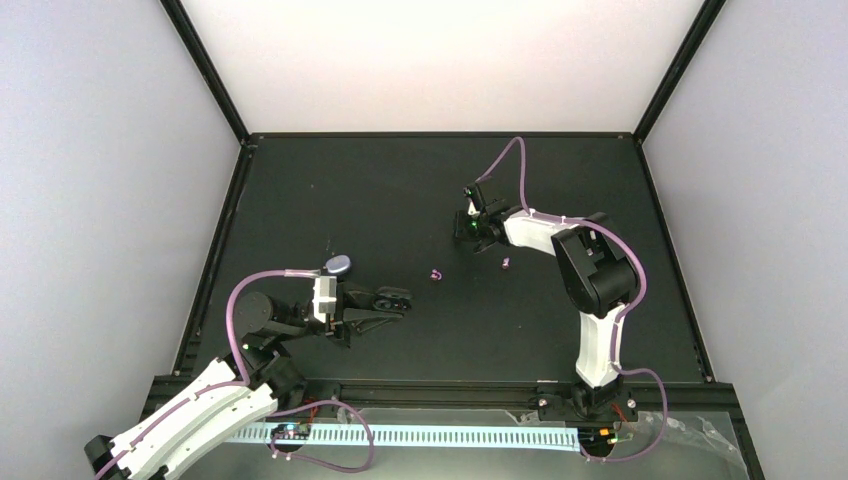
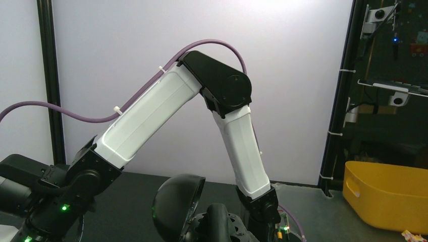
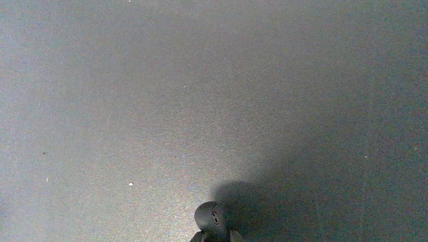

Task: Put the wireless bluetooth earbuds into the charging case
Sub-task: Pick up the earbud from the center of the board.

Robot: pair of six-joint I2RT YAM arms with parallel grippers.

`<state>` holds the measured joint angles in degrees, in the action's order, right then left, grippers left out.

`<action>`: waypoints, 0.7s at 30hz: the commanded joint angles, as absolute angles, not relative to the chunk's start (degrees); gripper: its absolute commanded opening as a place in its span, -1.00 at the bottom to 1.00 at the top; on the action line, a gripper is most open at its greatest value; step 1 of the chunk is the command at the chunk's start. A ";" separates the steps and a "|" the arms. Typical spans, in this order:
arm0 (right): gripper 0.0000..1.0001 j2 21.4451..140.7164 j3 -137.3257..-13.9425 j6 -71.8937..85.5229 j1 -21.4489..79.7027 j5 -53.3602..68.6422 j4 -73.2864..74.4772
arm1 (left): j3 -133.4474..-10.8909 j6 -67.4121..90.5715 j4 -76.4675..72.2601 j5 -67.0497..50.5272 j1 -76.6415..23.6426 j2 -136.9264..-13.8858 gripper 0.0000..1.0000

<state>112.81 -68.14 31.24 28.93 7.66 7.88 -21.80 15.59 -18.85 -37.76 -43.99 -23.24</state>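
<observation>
— What do we have in the left gripper point(image 1: 383, 305)?

— We see it clamped on the black charging case point(image 2: 177, 201). The lid is hinged up, and the case sits low over the black table point(image 1: 400, 180), out in front of the left arm's base.

— And the right gripper point(image 1: 470, 226)?

— We find its fingertips drawn in on a black earbud point(image 3: 211, 218) that pokes out just past them. The wrist view shows only the very tips, so we cannot tell whether the bud rests on the table or hangs just over it.

— How do we place it against the case?

— Well apart. The right gripper is beyond the table's middle and the case is at the near left.

— Any other buds?

— We count two, loose on the table between the grippers. A purple earbud point(image 1: 435, 274) lies nearer the case, and a second purple earbud point(image 1: 505, 264) lies close to the right gripper. A closed lavender oval case point(image 1: 338, 265) sits just beside the left wrist.
</observation>
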 commanded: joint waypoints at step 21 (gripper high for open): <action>-0.98 92.69 -60.35 26.32 29.66 5.96 9.68 | -22.48 14.90 -18.61 -38.75 -44.21 -22.65 -0.97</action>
<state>105.12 -64.73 29.89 29.30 7.42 8.91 -21.80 15.59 -18.87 -37.78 -43.99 -23.24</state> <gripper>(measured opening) 0.014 0.232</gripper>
